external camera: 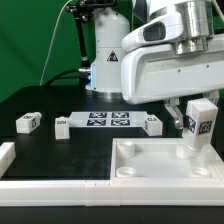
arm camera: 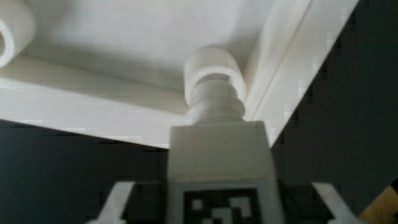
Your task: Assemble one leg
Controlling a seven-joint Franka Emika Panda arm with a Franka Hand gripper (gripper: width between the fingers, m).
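Observation:
My gripper [external camera: 194,116] is shut on a leg [external camera: 203,125], a white block with a black-and-white tag, and holds it upright over the large white panel [external camera: 150,162] at the exterior view's right. In the wrist view the leg [arm camera: 222,150] sits between my fingers [arm camera: 125,200], with its threaded peg [arm camera: 214,85] pointing down at the panel [arm camera: 107,95] close to the raised rim of one corner. I cannot tell whether the peg tip touches the panel.
Three more legs lie on the black table: two at the exterior view's left [external camera: 27,122] [external camera: 62,125] and one near the middle [external camera: 152,123]. The marker board [external camera: 106,120] lies between them. The robot base [external camera: 105,50] stands behind.

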